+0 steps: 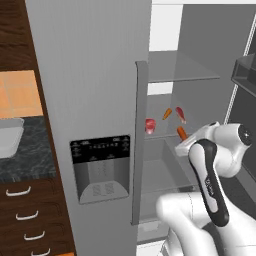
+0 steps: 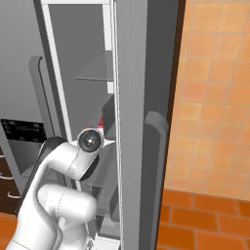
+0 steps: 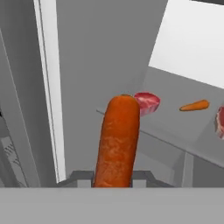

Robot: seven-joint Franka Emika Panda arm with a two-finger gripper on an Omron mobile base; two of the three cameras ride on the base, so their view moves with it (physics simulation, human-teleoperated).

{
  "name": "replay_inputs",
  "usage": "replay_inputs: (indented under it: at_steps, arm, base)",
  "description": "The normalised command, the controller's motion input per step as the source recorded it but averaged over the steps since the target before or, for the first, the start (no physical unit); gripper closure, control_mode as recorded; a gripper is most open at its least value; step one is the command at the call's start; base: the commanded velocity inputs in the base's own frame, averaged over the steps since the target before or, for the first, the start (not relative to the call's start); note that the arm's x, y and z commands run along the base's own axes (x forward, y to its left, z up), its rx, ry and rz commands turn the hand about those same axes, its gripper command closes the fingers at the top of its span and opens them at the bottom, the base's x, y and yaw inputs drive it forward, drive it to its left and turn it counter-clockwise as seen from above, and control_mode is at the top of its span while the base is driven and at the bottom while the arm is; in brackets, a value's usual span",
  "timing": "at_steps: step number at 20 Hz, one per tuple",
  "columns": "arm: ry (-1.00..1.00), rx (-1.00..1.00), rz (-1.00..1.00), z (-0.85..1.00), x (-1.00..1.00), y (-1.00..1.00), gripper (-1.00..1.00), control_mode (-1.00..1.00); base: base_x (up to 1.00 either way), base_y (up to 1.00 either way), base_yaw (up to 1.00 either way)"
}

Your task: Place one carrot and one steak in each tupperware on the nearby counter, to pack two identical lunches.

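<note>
Inside the fridge [image 1: 200, 50], tool [image 3: 114, 183] tight on a plump, rough-skinned orange carrot [image 3: 118, 140].

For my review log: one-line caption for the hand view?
Jaws shut on a carrot inside the fridge, steak on the shelf beyond.

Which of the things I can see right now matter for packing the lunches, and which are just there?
For the job:
- carrot gripped in the claw
- second carrot on the fridge shelf
- two steaks on that shelf
- tupperware on the counter

Just there:
- fridge door with its dispenser
- drawers
</note>
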Motion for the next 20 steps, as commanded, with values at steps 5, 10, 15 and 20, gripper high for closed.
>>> replay_inputs:
  at_steps: [5,10,15,20]
  arm:
    - [-0.01,-0.02,0.06,0.43,-0.13,0.19,1.0,-1.0]
    - [0.0,-0.1,0.0,0.12,-0.5,0.21,1.0,1.0]
    - [0.0,0.0,0.0,0.0,0.0,0.0,1.0,1.0]
    - [0.0,0.0,0.0,0.0,0.0,0.0,1.0,1.0]
  base:
    - [0.0,0.0,0.0]
    - [-0.2,0.01,0.01]
    - [-1.0,0.3,0.12]
    - [-0.52,0.97,0.06]
